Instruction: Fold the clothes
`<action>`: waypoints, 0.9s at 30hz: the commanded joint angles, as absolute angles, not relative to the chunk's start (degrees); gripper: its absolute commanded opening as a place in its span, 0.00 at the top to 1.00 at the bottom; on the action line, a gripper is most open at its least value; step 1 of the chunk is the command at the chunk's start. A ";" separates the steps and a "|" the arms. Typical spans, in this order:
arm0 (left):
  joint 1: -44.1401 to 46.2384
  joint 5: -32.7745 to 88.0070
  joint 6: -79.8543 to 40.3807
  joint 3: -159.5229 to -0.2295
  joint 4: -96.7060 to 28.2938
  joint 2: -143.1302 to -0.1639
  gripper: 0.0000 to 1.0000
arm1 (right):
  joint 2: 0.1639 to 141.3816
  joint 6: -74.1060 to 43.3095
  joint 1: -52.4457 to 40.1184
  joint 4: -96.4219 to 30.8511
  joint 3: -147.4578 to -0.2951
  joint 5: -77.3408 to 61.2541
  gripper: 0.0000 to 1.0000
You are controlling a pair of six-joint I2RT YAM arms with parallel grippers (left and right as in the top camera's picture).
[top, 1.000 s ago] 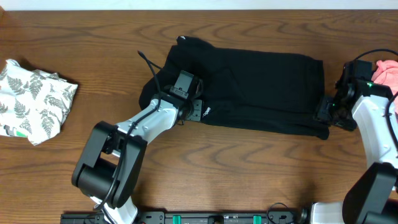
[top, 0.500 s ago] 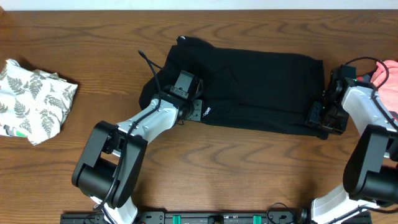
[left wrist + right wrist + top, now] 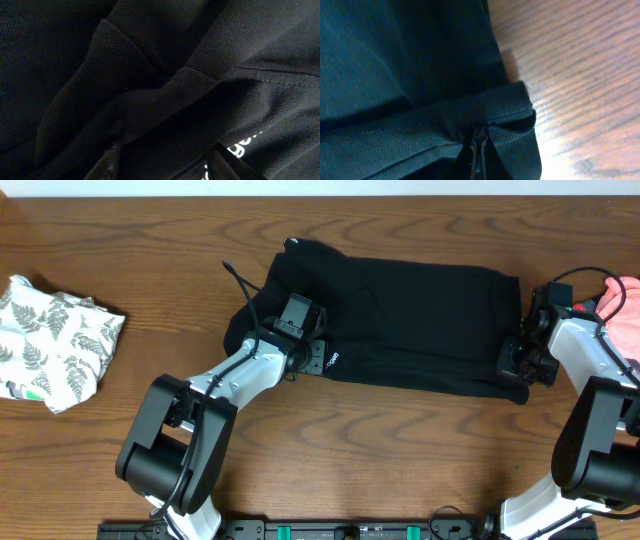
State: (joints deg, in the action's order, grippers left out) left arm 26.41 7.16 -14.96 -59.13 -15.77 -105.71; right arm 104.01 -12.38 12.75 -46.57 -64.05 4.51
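Observation:
A black garment (image 3: 410, 320) lies spread flat across the back middle of the wooden table (image 3: 400, 460). My left gripper (image 3: 316, 357) is pressed down on its left part beside a white logo (image 3: 331, 360). In the left wrist view its jaws (image 3: 167, 162) stand apart over a raised fold of the black fabric (image 3: 150, 100). At the garment's right end, my right gripper (image 3: 516, 361) is shut on the hem. The right wrist view shows the fingertips (image 3: 480, 139) pinched together on the folded hem (image 3: 445, 120), near its corner.
A white cloth with a grey fern print (image 3: 55, 340) lies crumpled at the left edge. A pink cloth (image 3: 622, 298) shows at the right edge, close behind the right arm. A thin black cable (image 3: 240, 285) rises from the left arm.
The right gripper has shifted slightly along the garment's right end and closed on the hem. The left arm and the garment have not moved.

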 commanded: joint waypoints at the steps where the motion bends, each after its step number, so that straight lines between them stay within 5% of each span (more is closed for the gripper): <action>1: 26.44 7.07 -14.59 -59.33 -16.64 -107.42 0.44 | 104.49 -15.53 13.13 -45.63 -63.94 6.13 0.99; 23: 26.44 6.81 -14.59 -58.85 -17.69 -107.42 0.44 | 104.55 -21.06 14.11 -20.34 -63.96 6.76 0.98; 27: 26.44 6.20 -14.59 -58.26 -17.69 -107.42 0.44 | 104.60 -19.29 14.24 -21.28 -63.96 7.55 0.69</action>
